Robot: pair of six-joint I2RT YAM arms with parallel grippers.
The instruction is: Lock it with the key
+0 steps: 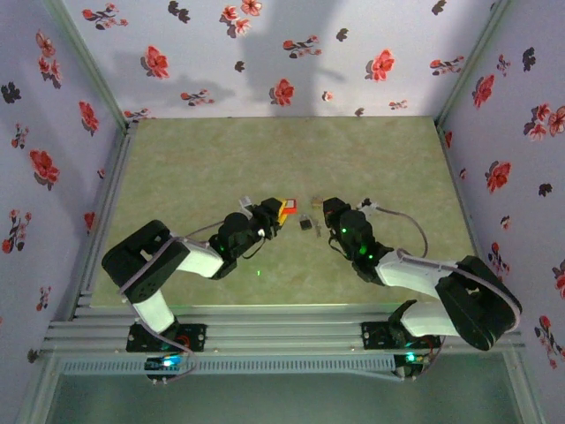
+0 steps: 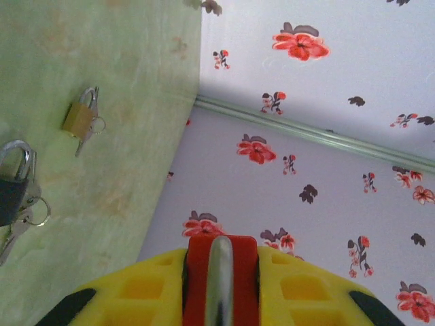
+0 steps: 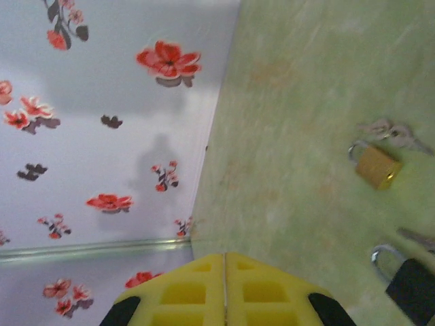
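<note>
A red padlock [image 2: 198, 278] with a silver shackle [image 2: 219, 285] sits clamped between the yellow fingers of my left gripper [image 2: 221, 272], lifted off the table with its top toward the palm. In the top view this gripper [image 1: 279, 214] holds the red padlock [image 1: 287, 206] near the table's middle. My right gripper [image 3: 225, 285] is shut with nothing between its fingers, and it faces the left one from the right [image 1: 328, 208]. Keys [image 3: 393, 133] on a ring lie by a brass padlock [image 3: 376, 166]. More keys [image 2: 24, 219] lie by a black padlock [image 2: 11, 193].
The brass padlock [image 1: 315, 202] and the black padlock [image 1: 305, 223] lie on the green table [image 1: 221, 159] between the two grippers. Flowered walls [image 1: 265, 53] close the table in at the back and both sides.
</note>
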